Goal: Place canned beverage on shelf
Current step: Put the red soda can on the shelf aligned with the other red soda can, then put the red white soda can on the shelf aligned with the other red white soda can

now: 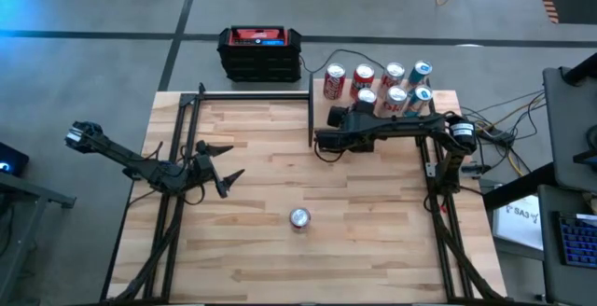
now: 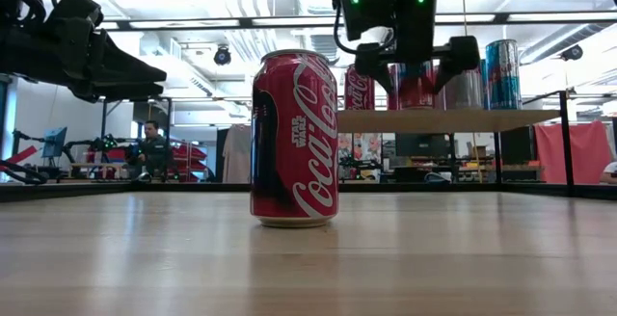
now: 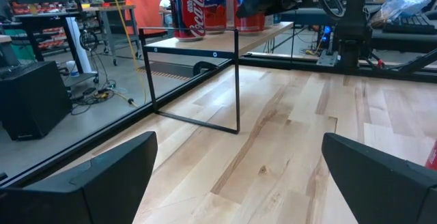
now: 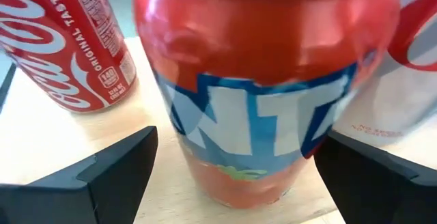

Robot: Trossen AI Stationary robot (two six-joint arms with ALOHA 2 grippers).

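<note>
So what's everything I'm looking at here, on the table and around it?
Shelf: one, pale wood on black posts, far right corner of the table.
Cans on shelf: seven; red, silver and blue; upright in a cluster.
Fanta can: one of those, orange, between the right tool's open fingers.
Coca-Cola can: one, red, upright alone, near middle of the table.
Box: one, black and red, on the floor beyond the table.
People: more than one, far behind.
Left tool: open, over the table's left.
Right tool: at the shelf's edge.
</note>
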